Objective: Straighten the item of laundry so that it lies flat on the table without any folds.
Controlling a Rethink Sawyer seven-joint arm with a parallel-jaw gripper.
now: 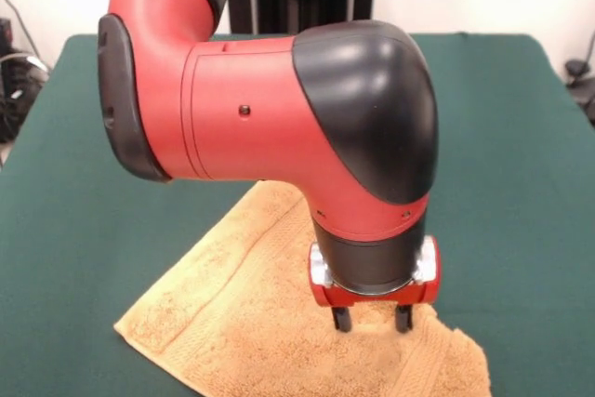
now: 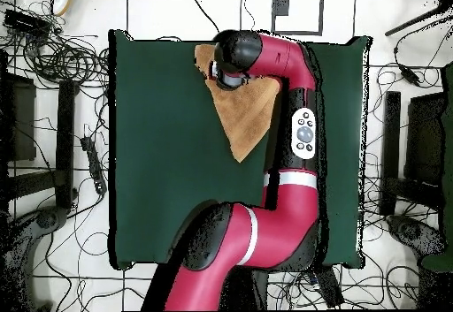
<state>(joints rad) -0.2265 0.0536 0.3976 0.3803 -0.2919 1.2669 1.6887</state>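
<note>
1. The towel [image 1: 270,313] lies directly under the gripper [image 1: 372,320], near one tabletop [image 1: 521,155] edge.
2. It looks triangular, apparently doubled over, so unfolding remains.
3. The gripper's two fingertips stand apart, released, pressing into or just touching the pile.

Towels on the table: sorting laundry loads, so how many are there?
1: the golden-orange towel lies on the green table, under the gripper. Nothing else shows, though the arm hides some table.

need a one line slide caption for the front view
Sawyer arm's claw lowered onto the golden-orange towel, fingertips touching the cloth, on the dark green table.
</note>
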